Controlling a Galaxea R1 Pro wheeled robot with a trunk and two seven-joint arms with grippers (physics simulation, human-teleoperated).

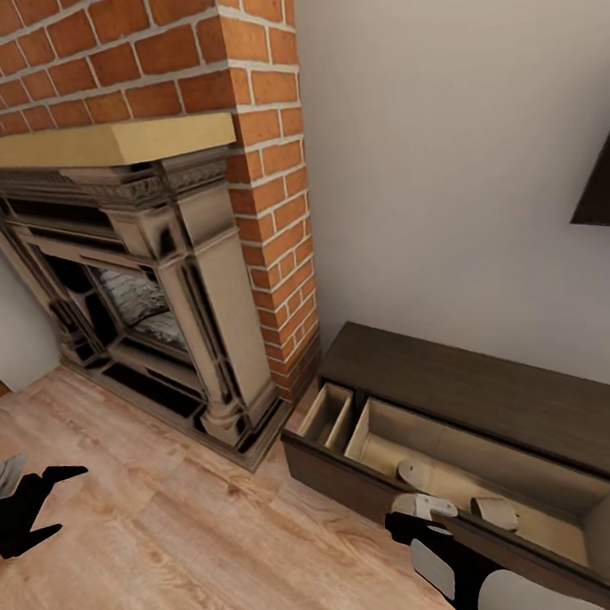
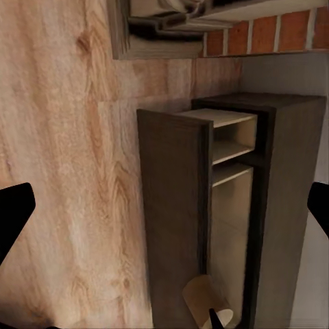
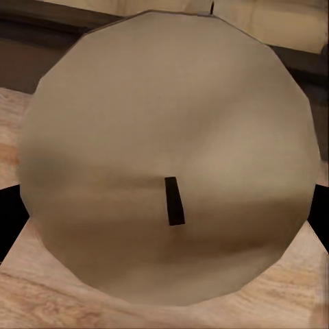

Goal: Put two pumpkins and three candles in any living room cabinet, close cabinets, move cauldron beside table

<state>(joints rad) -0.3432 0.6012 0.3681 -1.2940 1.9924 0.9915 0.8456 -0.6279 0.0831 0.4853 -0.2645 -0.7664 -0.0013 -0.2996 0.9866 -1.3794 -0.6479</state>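
Gaping beside the brick fireplace [image 1: 149, 266], the cabinet [image 1: 505, 396] drawer holds two candles [image 1: 494, 511]; the right gripper [image 3: 164, 199] clasps a third candle [image 3: 171, 123]; left gripper [image 1: 30, 512] spread wide above bare floor [image 1: 181, 546].

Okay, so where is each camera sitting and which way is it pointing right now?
Head view: high on the robot, facing forward and down at the fireplace and the cabinet with its open drawer; left claw and right arm show.
Left wrist view: on the left arm, facing the floor and that drawer; its black fingers at both edges.
Right wrist view: on the right arm, facing a candle end-on, close up; dark fingers flank it.
Shared: head and left wrist views both see the open drawer.
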